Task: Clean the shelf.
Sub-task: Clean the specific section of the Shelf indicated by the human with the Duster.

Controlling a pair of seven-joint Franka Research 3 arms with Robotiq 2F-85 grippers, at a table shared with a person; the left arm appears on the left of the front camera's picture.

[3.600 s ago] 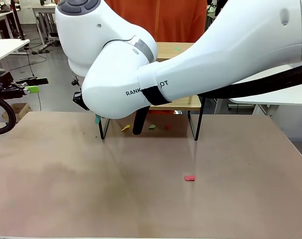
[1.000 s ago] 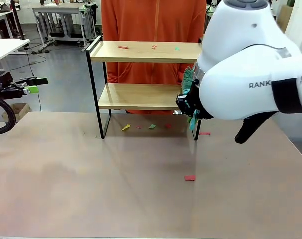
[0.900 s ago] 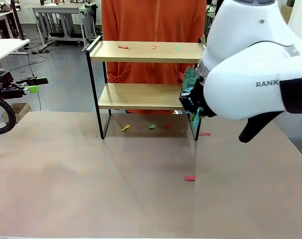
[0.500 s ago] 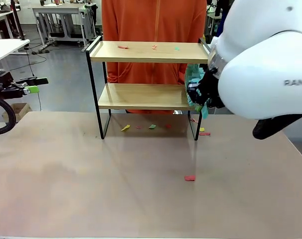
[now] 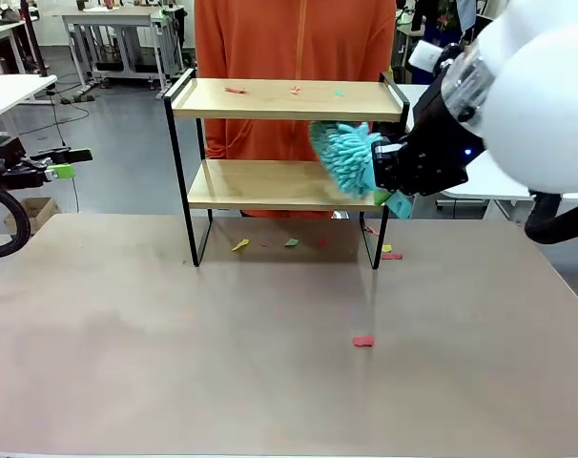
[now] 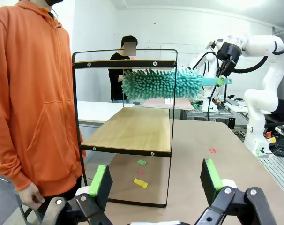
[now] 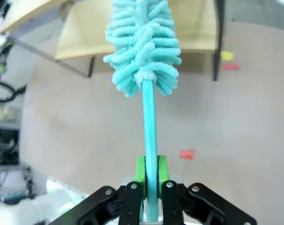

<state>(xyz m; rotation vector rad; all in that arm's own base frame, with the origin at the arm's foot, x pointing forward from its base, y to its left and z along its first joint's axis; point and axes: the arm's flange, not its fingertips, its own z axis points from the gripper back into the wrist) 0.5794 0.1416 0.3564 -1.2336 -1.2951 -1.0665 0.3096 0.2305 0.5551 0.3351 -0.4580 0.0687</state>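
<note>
The shelf (image 5: 279,99) stands at the table's far middle, two wooden boards in a black frame. Small paper scraps (image 5: 235,90) lie on its top board. My right gripper (image 5: 389,176) is shut on the handle of a teal duster (image 5: 344,157), whose fluffy head sits between the two boards at the shelf's right end. In the right wrist view the pads (image 7: 140,171) clamp the handle and the duster head (image 7: 144,44) points at the shelf (image 7: 85,37). My left gripper (image 6: 156,178) is open with nothing in it, facing the shelf's (image 6: 132,129) left end and the duster (image 6: 160,83).
A person in an orange hoodie (image 5: 289,38) stands behind the shelf. Yellow (image 5: 239,245) and green (image 5: 291,242) scraps lie on the table under the shelf, red ones by its right leg (image 5: 391,255) and mid-table (image 5: 363,341). The left gripper (image 5: 65,164) hangs off the table's left.
My right arm has pulled back to the right and risen. The duster has swung from hanging down by the shelf's left leg to lying level between the boards. The left gripper has stayed put.
</note>
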